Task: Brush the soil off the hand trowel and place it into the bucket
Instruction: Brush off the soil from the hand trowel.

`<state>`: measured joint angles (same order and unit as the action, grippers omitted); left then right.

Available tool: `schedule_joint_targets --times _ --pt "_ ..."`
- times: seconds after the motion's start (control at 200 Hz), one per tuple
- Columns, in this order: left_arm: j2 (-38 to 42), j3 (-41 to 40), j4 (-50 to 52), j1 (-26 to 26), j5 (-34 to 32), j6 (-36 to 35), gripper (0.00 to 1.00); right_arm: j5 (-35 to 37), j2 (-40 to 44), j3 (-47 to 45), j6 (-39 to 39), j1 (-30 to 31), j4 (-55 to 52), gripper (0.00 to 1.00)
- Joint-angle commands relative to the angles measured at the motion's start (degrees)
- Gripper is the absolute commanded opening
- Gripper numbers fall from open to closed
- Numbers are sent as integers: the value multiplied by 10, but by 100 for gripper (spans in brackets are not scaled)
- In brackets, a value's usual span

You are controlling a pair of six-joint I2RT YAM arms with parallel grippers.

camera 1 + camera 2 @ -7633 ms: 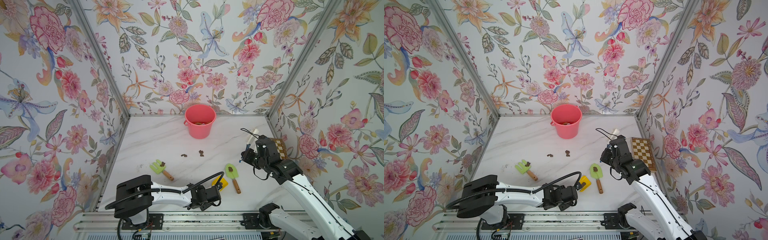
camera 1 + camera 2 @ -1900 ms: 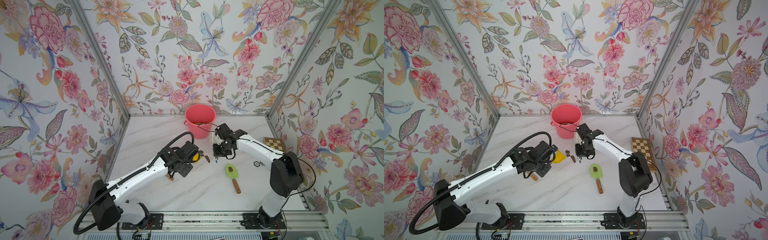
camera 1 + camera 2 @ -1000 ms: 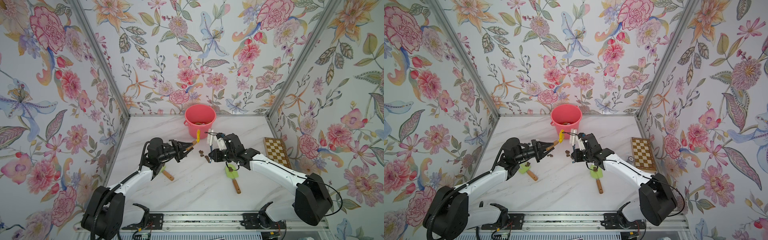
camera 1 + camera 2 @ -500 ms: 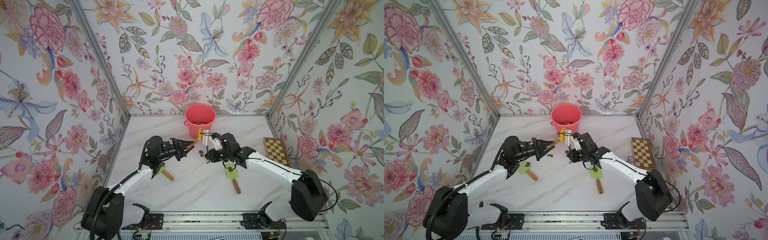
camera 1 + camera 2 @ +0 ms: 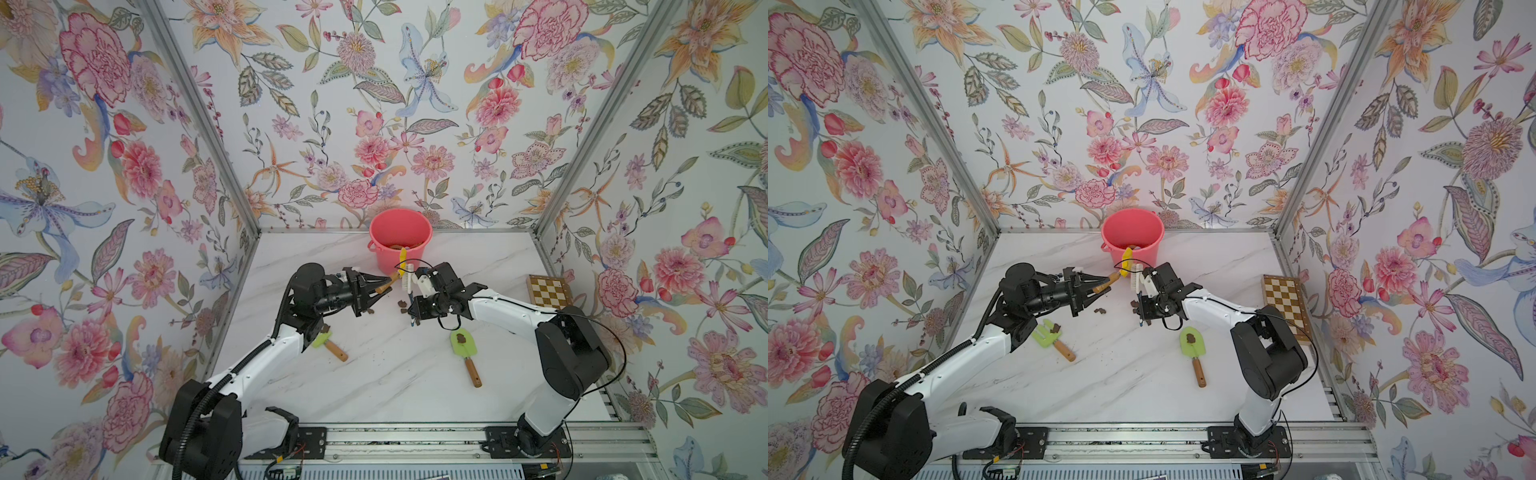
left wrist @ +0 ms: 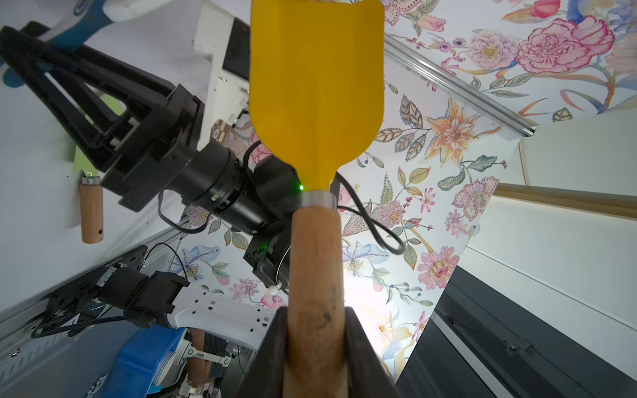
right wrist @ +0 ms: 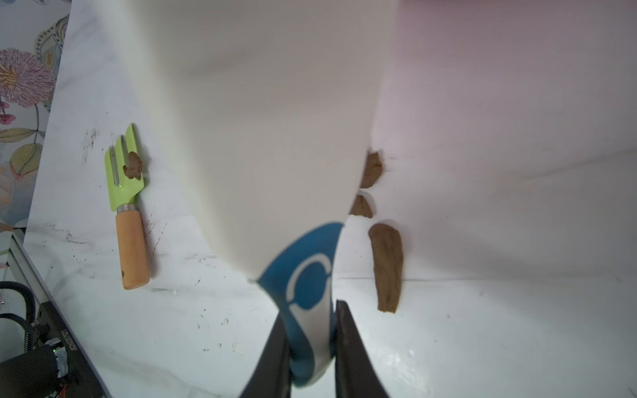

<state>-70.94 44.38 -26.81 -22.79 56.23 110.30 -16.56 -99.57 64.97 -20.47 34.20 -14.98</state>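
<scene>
Trowel (image 6: 315, 86), likely light and stiff, aloft just before the bucket (image 5: 390, 259); left gripper (image 6: 315, 320) clenched on its wooden handle, the sound hold. Right gripper (image 7: 310, 324) clasps the brush (image 7: 269, 120); soil (image 7: 386, 265) lumps lie beneath.

Light is bright and even with soft shadows; the near brush (image 7: 269, 120) looks blurred, perhaps unfocused.

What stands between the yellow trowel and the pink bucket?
Nothing visible. The left gripper holds the yellow trowel just in front of the bucket; the brush in the right gripper is beside it, not between.
</scene>
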Motion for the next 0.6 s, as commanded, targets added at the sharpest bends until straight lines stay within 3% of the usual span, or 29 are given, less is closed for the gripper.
schedule_joint_targets --times 0.0,0.26,0.596 --pt "16 16 25 -3 27 -37 0 -9 43 19 13 -13 -2 0" --pt "-17 15 12 -3 36 -47 0 -46 160 -25 -19 -22 -21 2" --pt "-19 46 51 -3 53 -82 0 -75 81 19 2 21 -30 1"
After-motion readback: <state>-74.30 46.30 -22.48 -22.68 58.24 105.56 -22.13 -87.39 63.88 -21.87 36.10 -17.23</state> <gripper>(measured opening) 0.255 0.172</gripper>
